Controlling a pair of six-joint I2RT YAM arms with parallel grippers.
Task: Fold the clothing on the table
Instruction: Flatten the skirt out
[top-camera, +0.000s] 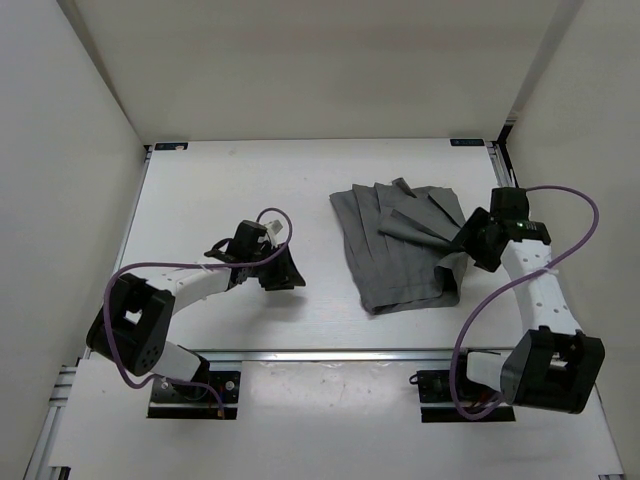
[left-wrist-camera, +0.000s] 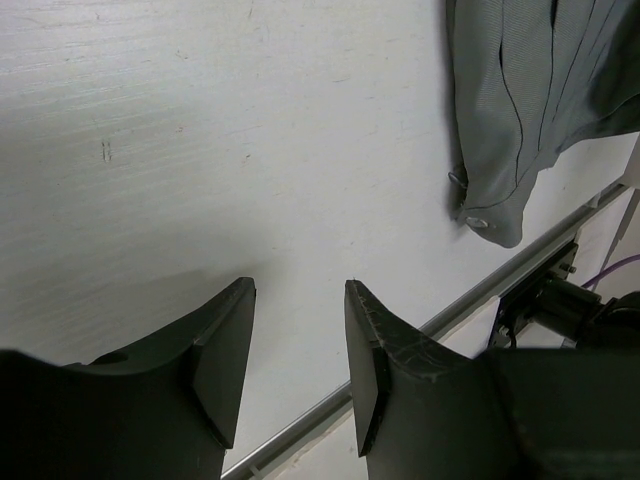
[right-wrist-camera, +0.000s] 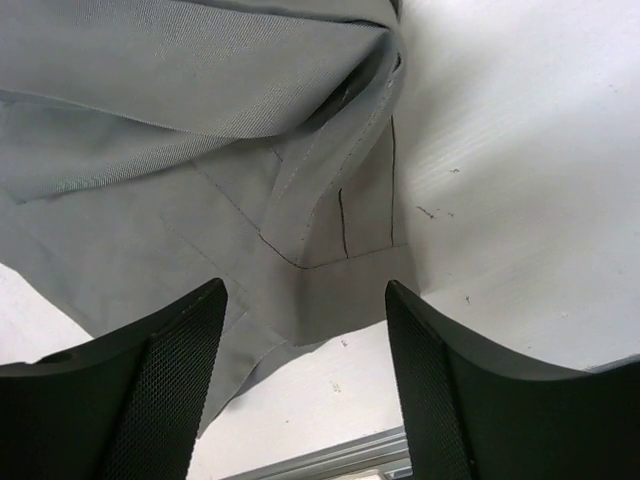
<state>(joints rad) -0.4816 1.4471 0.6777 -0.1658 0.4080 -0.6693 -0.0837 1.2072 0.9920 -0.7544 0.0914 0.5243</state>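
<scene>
Top view: mid-grey pleated skirt (top-camera: 405, 245) lies rumpled right of centre on the white tabletop (top-camera: 230, 180), right gripper (top-camera: 466, 243) at its edge, left gripper (top-camera: 285, 270) well apart | Left wrist: jaws released over bare tabletop (skirt corner at upper right) | Right wrist: jaws spread, empty, above stitched woven folds.

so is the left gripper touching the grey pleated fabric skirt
Apart. The top view shows bare white table between the left gripper and the grey pleated skirt; the left wrist view agrees.

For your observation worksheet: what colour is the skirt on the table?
Plain mid-grey, no print; the skirt shows best in the right wrist view.
</scene>
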